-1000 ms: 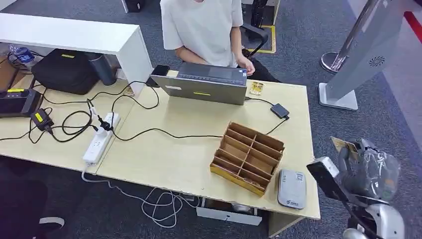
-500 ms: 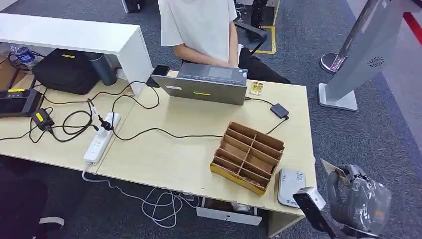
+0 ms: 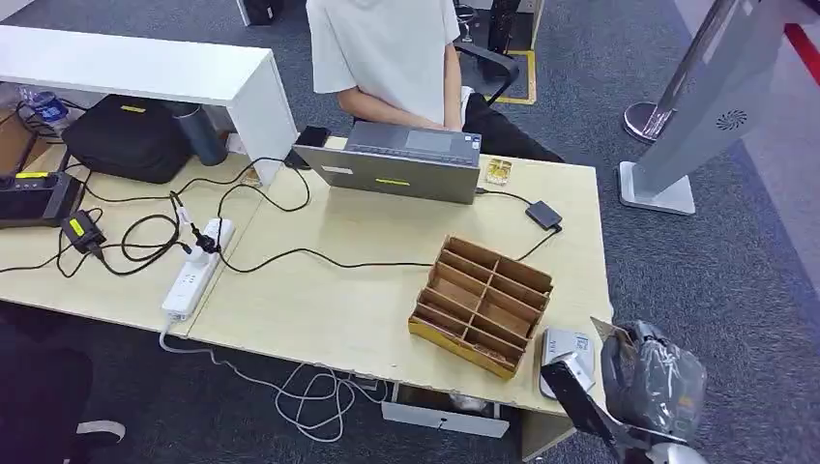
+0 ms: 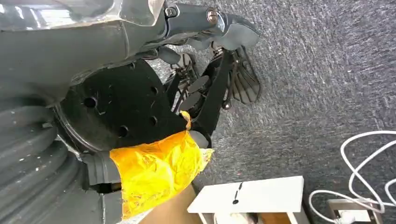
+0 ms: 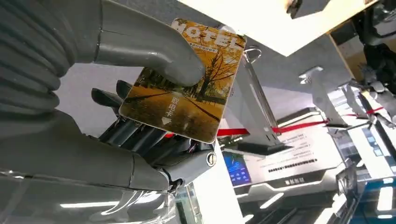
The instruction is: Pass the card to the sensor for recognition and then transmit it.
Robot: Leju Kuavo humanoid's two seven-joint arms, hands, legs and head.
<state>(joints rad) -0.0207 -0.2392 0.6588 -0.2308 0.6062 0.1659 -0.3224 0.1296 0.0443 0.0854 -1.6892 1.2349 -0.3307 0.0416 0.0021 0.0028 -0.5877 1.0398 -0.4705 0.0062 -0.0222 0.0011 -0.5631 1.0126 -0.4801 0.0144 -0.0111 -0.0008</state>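
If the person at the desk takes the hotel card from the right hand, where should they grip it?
Probably the free "HOTEL" end of the golden-yellow hotel key card, coming from beyond the fingertips: the right hand pinches its other half between thumb and fingers, leaving that end jutting out.

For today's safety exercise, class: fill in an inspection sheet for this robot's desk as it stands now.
Surface: pale wood desk.
Job's things: card with HOTEL print; grey sensor at the near right desk edge.
Clutter: laptop, divided box, black bag.
Hands: right hand holds the card, thumb on its face, beside the sensor; left hand hangs over the carpet, holding nothing.
Cables: power strip, black leads across the desk.
Surroundings: seated person, grey carpet.
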